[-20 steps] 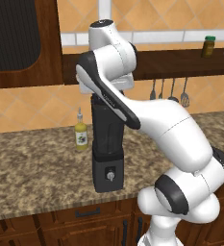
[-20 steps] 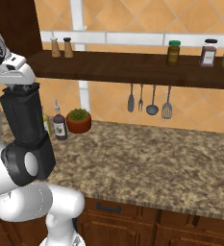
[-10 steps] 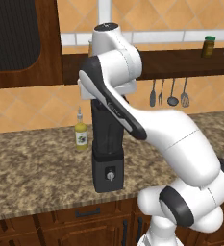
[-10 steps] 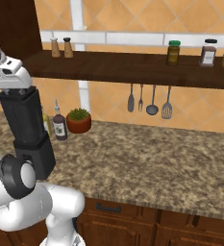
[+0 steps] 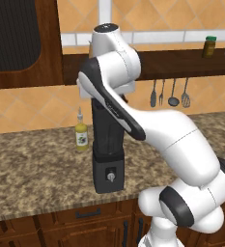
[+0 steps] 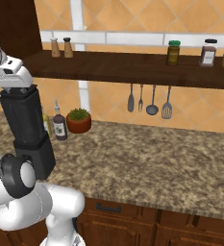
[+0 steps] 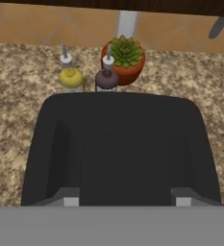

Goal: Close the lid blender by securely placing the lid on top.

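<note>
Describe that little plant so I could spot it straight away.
Look along the speckled granite counter to the tiled wall, below the dark shelf. There sits the plant: spiky green leaves in a round terracotta pot, right of a dark sauce bottle. It is the only green, leafy thing there.

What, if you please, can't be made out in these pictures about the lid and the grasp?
- Blender rim: left base view, behind the arm's white link; right base view, under the wrist.
- Lid: hand view, dark against the jar, seating unclear.
- End effector: only grey tips at the bottom edge, so the grasp is undecidable.
</note>
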Robot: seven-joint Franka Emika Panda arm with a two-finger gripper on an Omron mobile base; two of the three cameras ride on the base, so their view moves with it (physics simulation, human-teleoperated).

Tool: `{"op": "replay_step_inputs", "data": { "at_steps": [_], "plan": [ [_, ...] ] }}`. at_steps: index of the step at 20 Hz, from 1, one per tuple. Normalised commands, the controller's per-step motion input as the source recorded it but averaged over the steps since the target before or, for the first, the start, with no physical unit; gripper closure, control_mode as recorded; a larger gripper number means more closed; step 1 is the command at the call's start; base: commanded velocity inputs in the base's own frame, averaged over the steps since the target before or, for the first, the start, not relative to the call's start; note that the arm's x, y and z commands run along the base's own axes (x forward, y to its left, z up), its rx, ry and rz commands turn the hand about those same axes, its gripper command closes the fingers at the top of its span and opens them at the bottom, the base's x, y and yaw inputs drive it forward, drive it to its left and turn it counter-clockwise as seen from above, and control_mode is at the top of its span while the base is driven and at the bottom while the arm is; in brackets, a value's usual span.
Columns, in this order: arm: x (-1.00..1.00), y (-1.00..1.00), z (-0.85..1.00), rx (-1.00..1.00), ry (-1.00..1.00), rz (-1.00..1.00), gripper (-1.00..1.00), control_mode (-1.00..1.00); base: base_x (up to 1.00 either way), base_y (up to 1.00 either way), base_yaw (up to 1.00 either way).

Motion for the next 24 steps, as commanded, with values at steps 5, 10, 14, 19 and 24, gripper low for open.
{"op": "replay_step_inputs", "data": {
  "at_steps": [5,10,14,19,24],
  "plan": [
    [0.21,0.00,0.00,0.00,-0.07,0.00,1.00,-1.00,0.00,0.00,0.00],
    [-0.12,0.00,-0.11,0.00,0.01,0.00,1.00,-1.00,0.00,0.00,0.00],
    [-0.25,0.00,-0.13,0.00,0.02,0.02,1.00,-1.00,0.00,0.00,0.00],
    [-0.05,0.00,-0.01,0.00,0.00,0.00,1.00,-1.00,0.00,0.00,0.00],
    [0.00,0.00,0.00,0.00,0.06,0.00,1.00,-1.00,0.00,0.00,0.00]
  ]
}}
